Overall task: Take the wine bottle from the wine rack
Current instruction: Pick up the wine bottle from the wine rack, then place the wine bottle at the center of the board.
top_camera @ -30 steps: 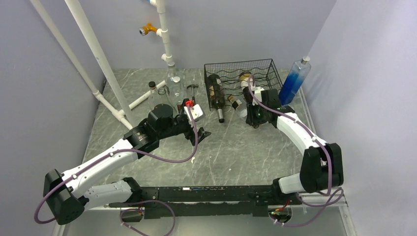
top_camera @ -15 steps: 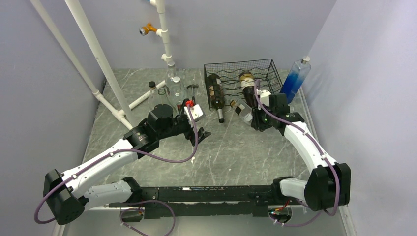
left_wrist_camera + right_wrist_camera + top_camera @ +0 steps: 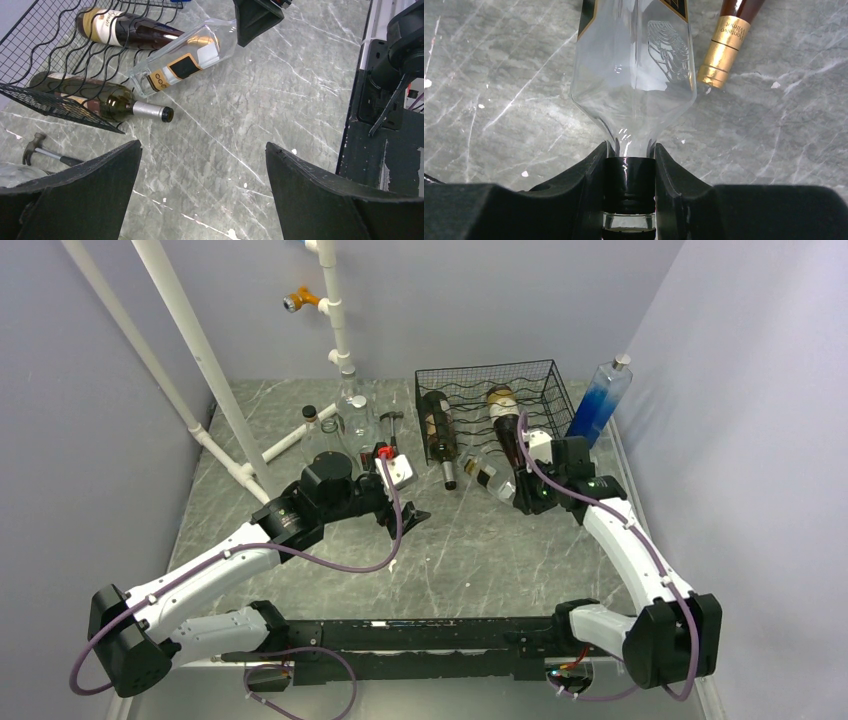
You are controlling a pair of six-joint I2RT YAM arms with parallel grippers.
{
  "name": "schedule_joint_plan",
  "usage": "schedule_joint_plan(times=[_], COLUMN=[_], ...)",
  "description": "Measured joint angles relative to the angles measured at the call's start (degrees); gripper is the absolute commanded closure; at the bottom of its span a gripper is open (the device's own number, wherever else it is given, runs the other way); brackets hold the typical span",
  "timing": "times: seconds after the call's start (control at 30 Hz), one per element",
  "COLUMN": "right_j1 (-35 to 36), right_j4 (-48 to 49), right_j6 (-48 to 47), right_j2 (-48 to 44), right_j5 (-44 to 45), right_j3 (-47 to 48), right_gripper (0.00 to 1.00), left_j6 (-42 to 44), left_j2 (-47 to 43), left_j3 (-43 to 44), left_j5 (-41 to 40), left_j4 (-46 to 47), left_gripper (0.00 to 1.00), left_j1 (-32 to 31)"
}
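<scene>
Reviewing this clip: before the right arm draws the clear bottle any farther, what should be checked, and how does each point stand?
1. Right gripper shut on the neck of the clear bottle: ok, a finger on each side of the neck.
2. Base of the clear bottle out of the wine rack: cannot tell; it lies right at the front wires.
3. Clearance to the brown bottle with the gold foil neck: cannot tell; it lies close beside the clear bottle's shoulder.
4. Green bottle with the silver neck apart from the clear bottle: ok.
5. Left gripper open and out of the way: ok, above bare table.
</scene>
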Motion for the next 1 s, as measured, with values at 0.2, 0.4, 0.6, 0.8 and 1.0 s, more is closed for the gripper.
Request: schedule_joint_plan(times=[0.2,0.4,0.6,0.8,1.0], right_j1=[0.0,0.0,0.0,0.0,0.0], right_j4=[-2.4,-5.5,-8.9,-12.7,-16.0], right_j6=[-2.0,-5.0,-9.1,-13.6,-18.8], right_j2=[-2.0,-3.8,-6.5,-9.5,-10.4], right_j5=[0.0,0.0,0.1,0.1,0.2], right_j3=[-0.2,-0.2,-0.2,0.2,1.8], right_gripper=[1.0,1.0,1.0,1.0,1.0], left_j6=[0.2,0.5,2.6,9.1,15.7], left_j2=[0.0,0.0,0.0,0.0,2.1], left_j3=[-0.9,-2.0,-5.8,-10.4,-12.5], left_j5=[1.5,3.8,4.8,3.0,-0.7], left_j4=[0.1,1.1,4.9,8.7,14.0], left_gripper=[0.0,0.0,0.0,0.0,0.01], left_j1=[0.0,0.0,-1.9,-7.3,-12.5])
